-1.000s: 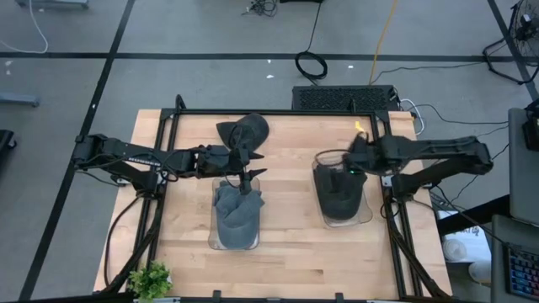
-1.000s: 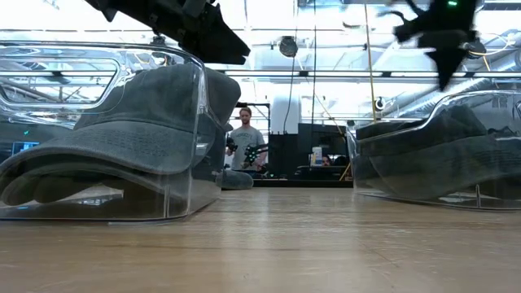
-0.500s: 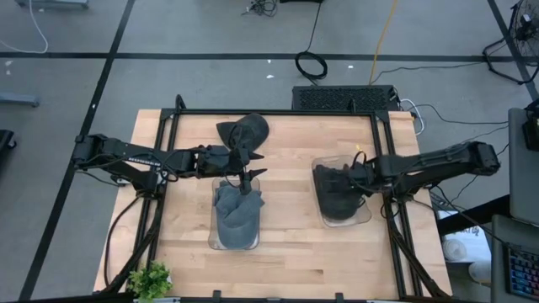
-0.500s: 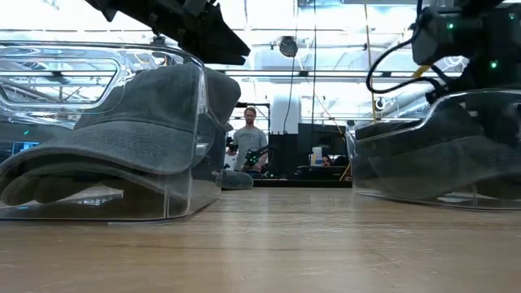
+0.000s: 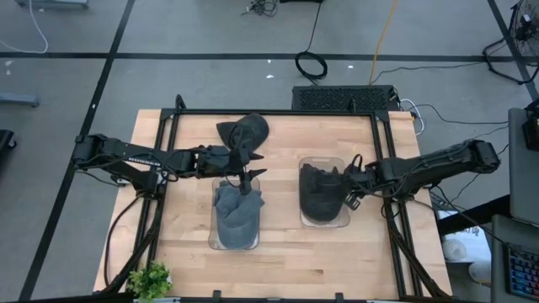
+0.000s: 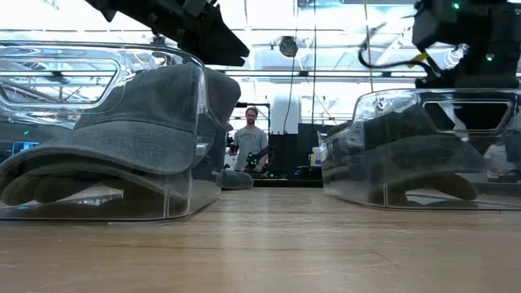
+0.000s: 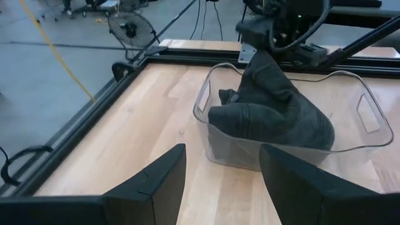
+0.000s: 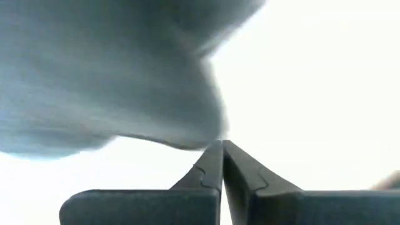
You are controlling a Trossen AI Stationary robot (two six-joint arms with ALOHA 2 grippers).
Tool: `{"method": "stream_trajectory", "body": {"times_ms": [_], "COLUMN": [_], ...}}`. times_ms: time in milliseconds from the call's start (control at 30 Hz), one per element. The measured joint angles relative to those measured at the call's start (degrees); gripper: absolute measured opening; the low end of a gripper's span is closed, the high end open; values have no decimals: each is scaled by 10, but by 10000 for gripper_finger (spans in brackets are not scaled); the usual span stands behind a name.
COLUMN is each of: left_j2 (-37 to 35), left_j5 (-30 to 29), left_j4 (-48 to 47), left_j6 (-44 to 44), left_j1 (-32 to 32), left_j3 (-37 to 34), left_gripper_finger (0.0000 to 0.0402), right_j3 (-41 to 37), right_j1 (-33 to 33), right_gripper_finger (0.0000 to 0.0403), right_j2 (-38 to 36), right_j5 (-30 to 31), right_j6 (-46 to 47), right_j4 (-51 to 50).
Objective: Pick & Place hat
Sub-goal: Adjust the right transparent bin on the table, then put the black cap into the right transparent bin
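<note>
Two clear plastic bins stand on the wooden table. The left bin (image 5: 214, 239) holds a grey cap (image 5: 236, 210) (image 6: 122, 130). The right bin (image 5: 325, 162) (image 7: 374, 115) holds a dark hat (image 5: 320, 192) (image 7: 275, 115). A third dark hat (image 5: 245, 130) lies on the table by the far edge. My left gripper (image 5: 246, 178) (image 7: 222, 153) is open and hovers above the far end of the left bin. My right gripper (image 5: 349, 195) (image 8: 222, 142) is shut, low at the right bin's right-hand end. My right gripper meets the right bin at its right-hand end wall (image 5: 347, 187) with shut fingers (image 8: 212, 164), pointing almost straight down. The gripper's own body hides the exact spot of contact. The bin stands flat on the table.
Black frame rails (image 5: 168, 151) run along the table's left, far and right sides. A small green plant (image 5: 152, 279) sits at the near left corner. Bare wood lies between the two bins (image 5: 280, 202). A person (image 6: 250, 138) stands in the room beyond.
My right gripper came down from above the right bin's far end to its right-hand end, moving toward the table's near edge. The right bin, with its dark hat, slid along the table toward the left bin.
</note>
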Motion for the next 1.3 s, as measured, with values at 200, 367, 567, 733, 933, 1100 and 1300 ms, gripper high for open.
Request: {"method": "stream_trajectory", "body": {"times_ms": [200, 367, 567, 733, 933, 1100, 1300], "left_j2": [10, 11, -12, -2, -1, -4, -11], "left_j5": [9, -34, -11, 5, 14, 74, 101], "left_j4": [-30, -68, -185, -280, -328, -279, -194], "left_j6": [-82, -77, -188, -246, -245, -305, -346], "left_j1": [0, 21, 106, 192, 233, 261, 356], "left_j3": [0, 0, 17, 14, 15, -42, -151], "left_gripper_finger": [214, 214, 214, 220, 229, 230, 230], "right_j3": [13, 14, 14, 14, 14, 14, 14], "right_j1": [12, 21, 24, 24, 24, 23, 23], "right_gripper_finger": [0, 0, 0, 0, 0, 0, 0], "right_j2": [-32, -86, -154, -187, -195, -195, -191], "right_j5": [55, 91, 125, 135, 166, 166, 166], "right_j6": [6, -79, -150, -177, -222, -272, -326], "right_j4": [0, 124, 172, 194, 216, 274, 305]}}
